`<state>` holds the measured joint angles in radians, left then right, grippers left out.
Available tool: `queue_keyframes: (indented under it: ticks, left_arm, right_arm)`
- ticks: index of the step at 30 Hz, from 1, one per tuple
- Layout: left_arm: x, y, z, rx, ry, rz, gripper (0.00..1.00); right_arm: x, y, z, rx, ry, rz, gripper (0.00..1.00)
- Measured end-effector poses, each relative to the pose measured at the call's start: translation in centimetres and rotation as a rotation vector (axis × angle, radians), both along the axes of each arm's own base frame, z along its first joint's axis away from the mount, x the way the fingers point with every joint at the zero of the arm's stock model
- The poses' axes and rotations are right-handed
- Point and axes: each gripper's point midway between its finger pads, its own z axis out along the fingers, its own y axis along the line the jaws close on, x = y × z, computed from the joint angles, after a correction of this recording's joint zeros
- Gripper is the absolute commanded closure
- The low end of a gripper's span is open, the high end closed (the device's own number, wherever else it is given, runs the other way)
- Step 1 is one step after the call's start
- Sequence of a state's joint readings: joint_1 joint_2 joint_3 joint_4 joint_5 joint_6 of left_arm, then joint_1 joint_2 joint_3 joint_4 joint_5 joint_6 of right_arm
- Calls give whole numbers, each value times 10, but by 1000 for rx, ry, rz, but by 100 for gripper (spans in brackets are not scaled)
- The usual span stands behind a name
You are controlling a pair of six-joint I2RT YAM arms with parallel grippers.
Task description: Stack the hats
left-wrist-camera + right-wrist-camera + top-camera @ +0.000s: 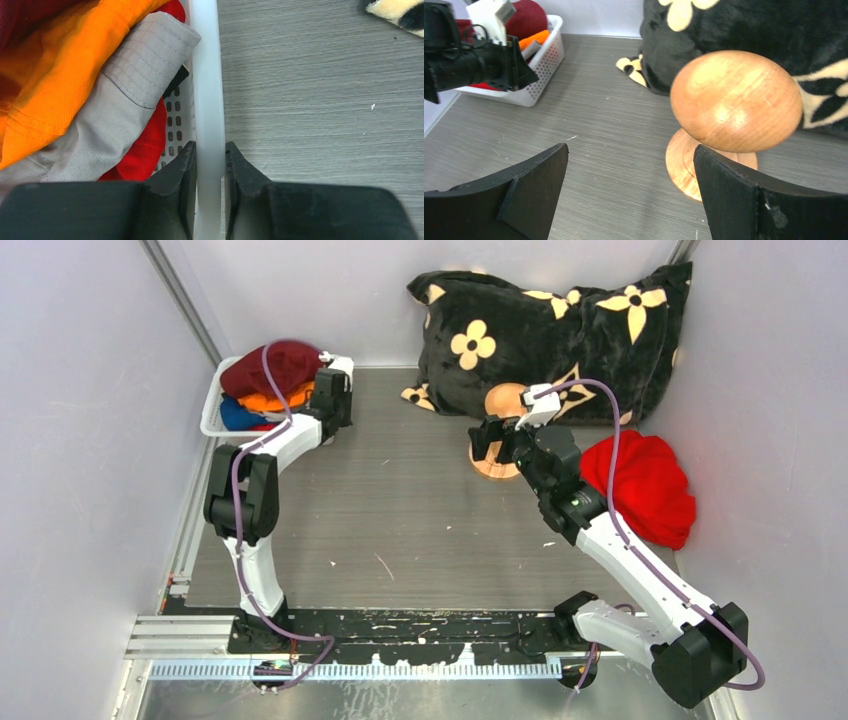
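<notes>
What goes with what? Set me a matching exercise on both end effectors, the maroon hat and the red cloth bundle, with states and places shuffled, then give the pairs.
Column one
1. left end effector
2. right end effector
3. maroon hat
4. red cloth bundle

Column two
A. on top of the pile in the basket
B. open, wooden stand just ahead
C. lying on the table, right side
D. shut on the basket rim

Pairs: 1-D, 2-B, 3-A, 4-C.
</notes>
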<state>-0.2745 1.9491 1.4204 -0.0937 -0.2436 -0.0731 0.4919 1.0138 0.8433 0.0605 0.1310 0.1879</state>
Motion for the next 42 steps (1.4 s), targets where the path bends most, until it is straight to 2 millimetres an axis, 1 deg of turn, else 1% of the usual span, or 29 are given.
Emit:
queue_keyframes:
  ticks: [1, 2, 4, 6, 9, 12, 14, 18, 20, 22, 23, 25, 26, 29, 32, 34, 37, 42]
  left_arm:
    - [2, 0, 1, 1, -1, -1, 57]
    - [3, -1, 1, -2, -1, -4, 51]
    - [4, -4, 3, -9, -2, -19, 43]
    - [6, -6, 6, -17, -9, -28, 37]
    - [6, -8, 8, -26, -10, -32, 35]
    - [2, -9, 10, -30, 3, -36, 33]
    - [-3, -11, 18, -34, 1, -41, 32]
    - [-11, -19, 56, -53, -56, -58, 30]
    - [-17, -31, 81, -73, -93, -78, 29]
    - [-21, -48, 105, -94, -131, -108, 29]
    - [-24, -61, 119, -111, -153, -132, 28]
    - [-29, -86, 139, -143, -185, -174, 28]
    - [-34, -98, 144, -153, -193, -198, 28]
    - [-47, -125, 145, -174, -185, -252, 28]
    - [-60, -147, 140, -200, -162, -295, 28]
    - [-64, -152, 134, -223, -149, -301, 28]
    - [-68, -152, 123, -253, -128, -289, 28]
    - [-74, -154, 105, -294, -99, -276, 28]
  right_arm:
    - [1, -3, -2, -7, 7, -17, 0]
    - [1, -7, -4, -14, 14, -37, 0]
    - [3, -14, -8, -27, 29, -78, 0]
    - [4, -23, -8, -39, 40, -126, 0]
    - [8, -34, -3, -49, 40, -196, 0]
    - [11, -45, 3, -51, 32, -258, 0]
    - [13, -51, 6, -53, 30, -292, 0]
    - [19, -64, 8, -49, 42, -344, 0]
    - [25, -79, 6, -33, 66, -383, 0]
    - [32, -96, 4, -5, 87, -423, 0]
    - [36, -105, 2, 11, 97, -442, 0]
    - [43, -120, -1, 43, 122, -469, 0]
    - [48, -126, -3, 64, 137, -475, 0]
    - [61, -131, -9, 115, 174, -457, 0]
    - [73, -121, -18, 158, 212, -400, 0]
    - [81, -113, -23, 184, 233, -361, 0]
    - [92, -105, -27, 214, 251, -313, 0]
    - [104, -99, -33, 247, 270, -261, 0]
